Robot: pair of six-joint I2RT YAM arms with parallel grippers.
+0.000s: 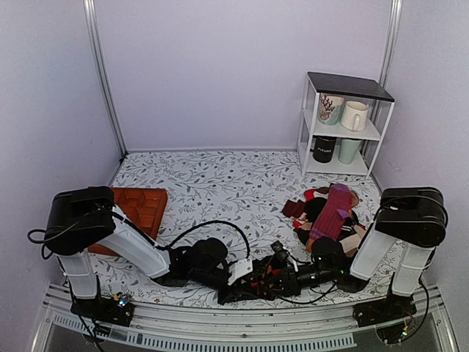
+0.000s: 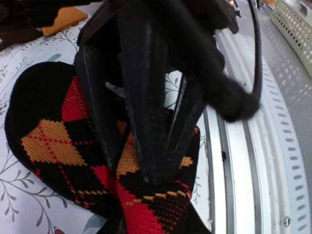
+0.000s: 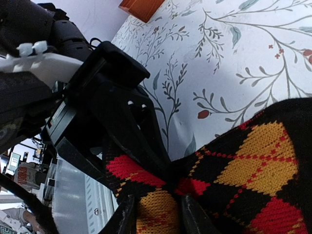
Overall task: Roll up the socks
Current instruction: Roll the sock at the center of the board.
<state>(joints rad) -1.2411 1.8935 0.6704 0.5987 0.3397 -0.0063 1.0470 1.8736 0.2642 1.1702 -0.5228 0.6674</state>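
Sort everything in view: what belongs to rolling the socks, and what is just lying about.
Job: argyle socks, left gripper, right gripper.
Lying about: purple striped sock, sock pile, orange-brown tray, mug shelf.

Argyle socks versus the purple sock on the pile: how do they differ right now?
Pattern: the argyle socks are black with red and orange diamonds; the purple sock is mostly purple. Place: the argyle socks lie at the near edge; the purple sock tops a pile on the right. Handling: the left gripper pinches the argyle socks; no gripper touches the purple sock. Both are socks.
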